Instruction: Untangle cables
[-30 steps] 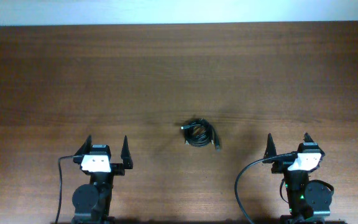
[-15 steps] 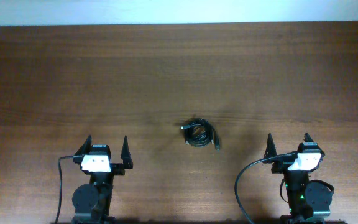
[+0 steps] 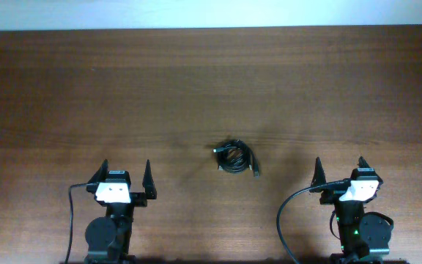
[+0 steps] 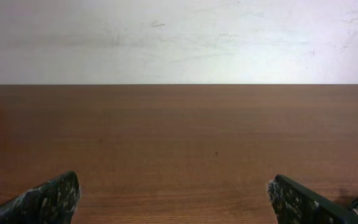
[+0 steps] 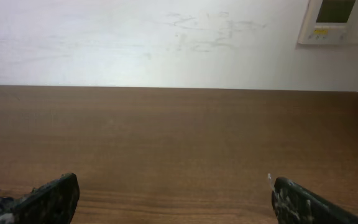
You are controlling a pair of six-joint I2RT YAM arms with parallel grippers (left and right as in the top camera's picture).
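From above, the cables [image 3: 234, 158] lie in a tight little coil on the table [image 3: 196, 73], between the left gripper [image 3: 126, 165] and the right gripper [image 3: 339, 160]. Left wrist view: fingers wide apart, holding nothing; a dark bit in the bottom right corner is maybe cable. Right wrist view: fingers wide apart too, holding nothing.

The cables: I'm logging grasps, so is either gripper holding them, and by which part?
Nothing is held. The left gripper and right gripper both stand open; the cables lie coiled on the table between them, untouched.
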